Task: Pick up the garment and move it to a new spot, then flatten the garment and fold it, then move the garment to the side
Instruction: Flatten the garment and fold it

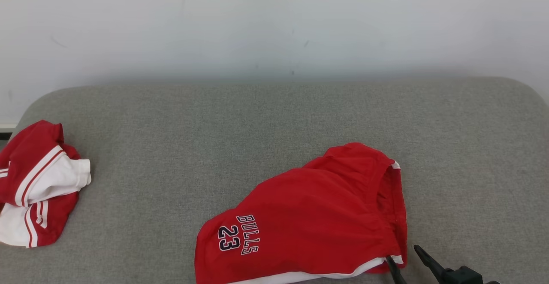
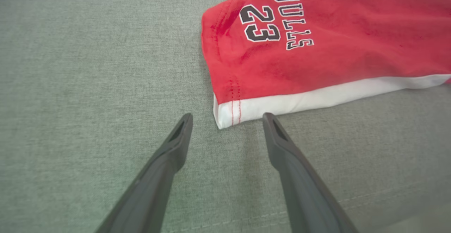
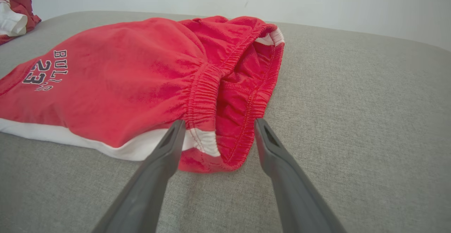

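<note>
The right gripper (image 3: pixel 219 122) has its two fingers wide apart and holds nothing. The near end of the waistband (image 3: pixel 201 95) of the red shorts (image 3: pixel 116 85) lies right between its tips. The left gripper (image 2: pixel 227 117) is wide apart and empty too. The corner of the white hem (image 2: pixel 317 99) sits just in front of it, between the tips, on the gray cushion (image 2: pixel 88 85).

The shorts spread away from both grippers and look mostly flat. They may be doubled over, one leg on the other, but I can't be sure. I think this is the flatten-and-fold step. Next, each gripper needs to go down a little, close on its corner, and catch only the cloth.

Far off past the left gripper sits a pile of other red and white clothes (image 1: pixel 38 185), well apart from the shorts. Behind it all is the wall (image 1: pixel 274 18).
</note>
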Available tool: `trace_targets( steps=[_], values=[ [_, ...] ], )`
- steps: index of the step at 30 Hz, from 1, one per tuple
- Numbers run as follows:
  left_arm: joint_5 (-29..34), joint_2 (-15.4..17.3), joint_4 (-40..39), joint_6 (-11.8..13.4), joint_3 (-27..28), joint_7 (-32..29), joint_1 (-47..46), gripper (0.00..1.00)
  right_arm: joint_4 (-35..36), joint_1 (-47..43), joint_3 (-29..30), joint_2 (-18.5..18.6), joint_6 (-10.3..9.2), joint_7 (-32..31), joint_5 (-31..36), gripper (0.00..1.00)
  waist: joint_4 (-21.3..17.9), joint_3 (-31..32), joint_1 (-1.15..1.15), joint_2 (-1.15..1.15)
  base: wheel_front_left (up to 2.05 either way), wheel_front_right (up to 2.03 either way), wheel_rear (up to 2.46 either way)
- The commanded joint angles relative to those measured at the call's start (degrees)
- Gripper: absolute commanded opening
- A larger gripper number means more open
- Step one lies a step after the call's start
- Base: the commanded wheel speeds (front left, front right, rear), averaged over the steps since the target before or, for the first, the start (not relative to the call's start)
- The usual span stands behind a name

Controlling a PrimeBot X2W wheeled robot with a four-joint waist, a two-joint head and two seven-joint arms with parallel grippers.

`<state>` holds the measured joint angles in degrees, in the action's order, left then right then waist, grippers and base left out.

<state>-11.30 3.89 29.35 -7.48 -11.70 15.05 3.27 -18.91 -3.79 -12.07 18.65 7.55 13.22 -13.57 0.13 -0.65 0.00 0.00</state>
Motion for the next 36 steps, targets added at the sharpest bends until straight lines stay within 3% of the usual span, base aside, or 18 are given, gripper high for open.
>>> trace_targets(
  steps=[1,11,12,13,14,15,22,31,36],
  values=[
    [-1.21,0.45,0.63,0.08,-0.31,0.19,-1.16,1.00,-0.51,0.87,-0.78,0.47,-0.14,-0.17,-0.43,1.00,0.04,-0.30,0.00,0.00,0.00,0.00,0.00],
    [-4.53,1.00,5.93,0.05,-4.85,0.19,-6.37,1.00,-5.48,5.69,-8.24,2.79,-0.14,-0.87,-3.18,1.00,-0.02,-1.31,0.00,0.00,0.00,0.00,0.00],
    [-4.76,1.03,6.24,0.06,-5.21,0.19,-6.89,1.00,-6.11,6.13,-8.88,2.82,-0.14,-1.08,-3.77,0.67,-0.05,-1.37,0.00,0.00,0.00,0.00,0.00],
    [-5.01,1.10,7.19,0.06,-5.92,0.19,-7.11,0.82,-6.61,6.58,-9.43,2.90,-0.14,-1.00,-4.08,0.35,-0.06,-1.41,0.00,0.00,0.00,0.00,0.00],
    [-5.22,1.23,7.90,0.06,-6.57,0.19,-7.55,0.22,-7.14,7.11,-9.92,3.16,-0.14,-0.82,-4.26,0.00,-0.04,-1.46,0.00,0.00,0.00,0.00,0.00],
    [-5.42,1.40,8.35,0.05,-6.90,0.19,-8.06,0.00,-7.59,7.52,-10.41,3.20,-0.14,-0.65,-4.70,0.00,-0.02,-1.47,0.00,0.00,0.00,0.00,0.00],
    [-6.87,2.04,7.39,0.05,-6.62,0.19,-8.24,0.00,-7.81,8.73,-12.76,3.89,-0.14,0.68,-6.65,0.00,-0.13,-1.42,0.00,0.00,0.00,0.00,0.00],
    [-5.02,4.84,-2.74,0.05,-2.95,0.19,-8.98,0.00,-1.06,10.46,-13.75,4.97,-0.14,1.69,-9.42,0.00,-0.98,-1.32,0.00,0.00,0.00,0.00,0.00],
    [-3.50,9.81,-6.34,0.05,-5.02,-0.10,-17.57,0.00,4.41,17.64,-15.63,7.10,-0.14,-0.02,-12.48,0.00,-2.27,-2.77,0.00,0.00,0.00,0.00,0.00]
  ],
)
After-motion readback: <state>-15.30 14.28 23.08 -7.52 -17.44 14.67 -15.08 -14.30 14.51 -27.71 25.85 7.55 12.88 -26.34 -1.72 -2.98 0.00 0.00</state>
